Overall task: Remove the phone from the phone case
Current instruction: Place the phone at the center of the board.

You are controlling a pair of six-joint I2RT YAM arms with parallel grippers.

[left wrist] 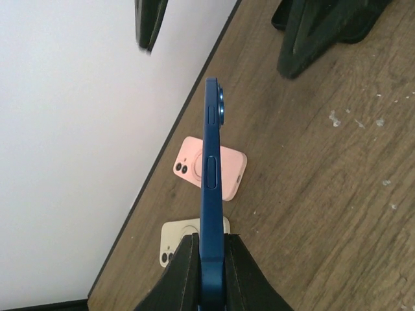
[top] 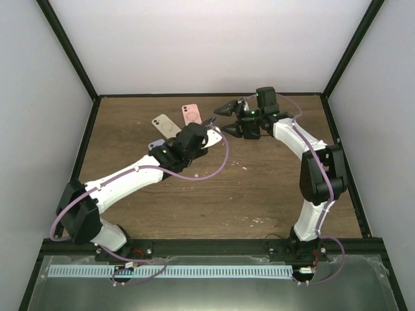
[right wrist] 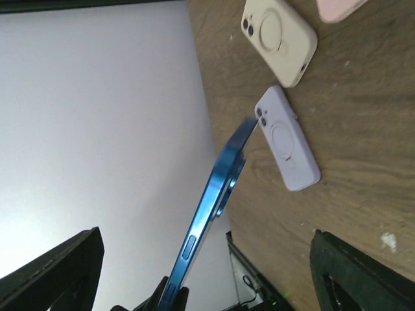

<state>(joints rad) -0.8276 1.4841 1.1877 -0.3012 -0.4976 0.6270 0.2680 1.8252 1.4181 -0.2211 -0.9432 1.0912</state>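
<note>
Our left end effector (left wrist: 211, 251) pinches the blue phone (left wrist: 211, 162) on edge above the tabletop (top: 259, 188), near the pink case (right wrist: 288, 139); our right end effector (top: 227, 121), spread wide, hovers just right of it.

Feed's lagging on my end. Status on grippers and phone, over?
Left gripper shut on blue phone, held edge-on in the air. Right gripper open close by. Flat on table: pink case, cream case, lavender case, none in the way.
</note>
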